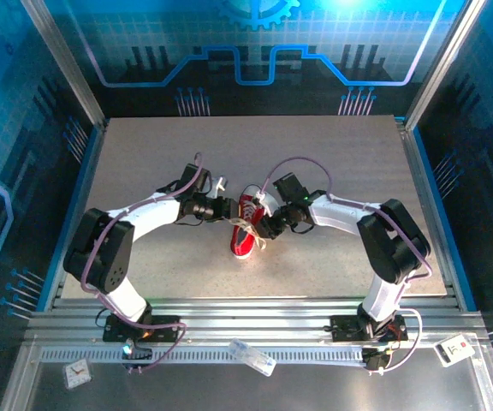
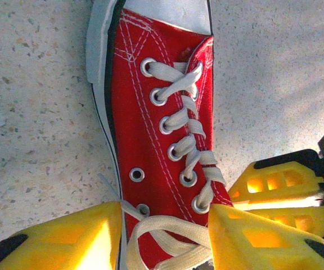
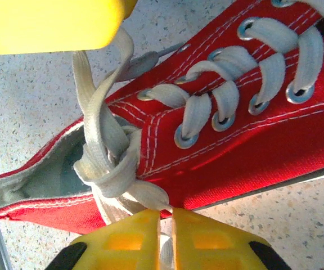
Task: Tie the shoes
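Shoe (image 1: pixel 245 233) is lying mid-table (image 1: pixel 341 171) between the two arms, with its long axis running roughly near-to-far in the top view and tilted slightly. I can't tell which end is the toe from up there.

Right fingers (image 3: pixel 134 239) are sitting just beside the shoe (image 3: pixel 252 140) at the collar end and are clenched almost flat. One white lace strand (image 3: pixel 151 199) is dropping from the first crossing (image 3: pixel 108 163) straight into the slit between them, so I'm reading that as pinching the lace.

Left fingers (image 2: pixel 77 242) are standing apart, straddling the collar end of the shoe (image 2: pixel 151 112), with the crossed laces (image 2: pixel 167 230) lying between them. They're not clamping anything I can see. The other strand (image 3: pixel 100 73) is running up under the left finger in the right wrist view, but contact isn't clear.

Key relation, as a judgement: both sets of fingers are working the collar end from opposite sides, left fingers (image 1: pixel 228 210) and right fingers (image 1: pixel 265 224). The shoe's axis is lying crosswise to the line between them. The right strand is already pointing away from the crossing, out over the collar side, so cinching means pulling outward across the axis, not along it. The right arm is the one with a hold. The left needs to be closing on its strand first, or the shoe is likely going to slide.
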Robot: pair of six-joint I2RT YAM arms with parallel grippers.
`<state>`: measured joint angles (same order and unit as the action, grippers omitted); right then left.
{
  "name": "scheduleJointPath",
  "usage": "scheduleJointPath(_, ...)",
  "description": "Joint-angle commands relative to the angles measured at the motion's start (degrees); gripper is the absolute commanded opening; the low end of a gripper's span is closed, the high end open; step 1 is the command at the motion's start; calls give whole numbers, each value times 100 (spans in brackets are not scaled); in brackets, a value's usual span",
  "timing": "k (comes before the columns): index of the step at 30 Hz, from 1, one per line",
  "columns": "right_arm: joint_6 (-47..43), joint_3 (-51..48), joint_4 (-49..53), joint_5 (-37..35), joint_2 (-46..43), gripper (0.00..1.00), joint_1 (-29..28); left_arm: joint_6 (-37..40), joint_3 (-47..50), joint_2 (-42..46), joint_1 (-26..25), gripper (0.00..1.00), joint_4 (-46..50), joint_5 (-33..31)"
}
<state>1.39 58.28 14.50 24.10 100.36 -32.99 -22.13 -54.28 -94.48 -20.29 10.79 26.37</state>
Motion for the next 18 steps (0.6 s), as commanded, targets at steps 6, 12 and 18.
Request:
scheduleJointPath(6, -165, -106, 376, -182, -602, 10, 22, 146, -223, 311, 78, 52, 169, -168)
scheduleJointPath(12, -255, -160, 289, -135, -516, 16, 49, 129, -223, 298, 131, 55, 178, -130)
scheduleJointPath(18, -519, 60, 257, -28, -191, 31, 10, 112, -167, 342, 157, 56, 178, -96)
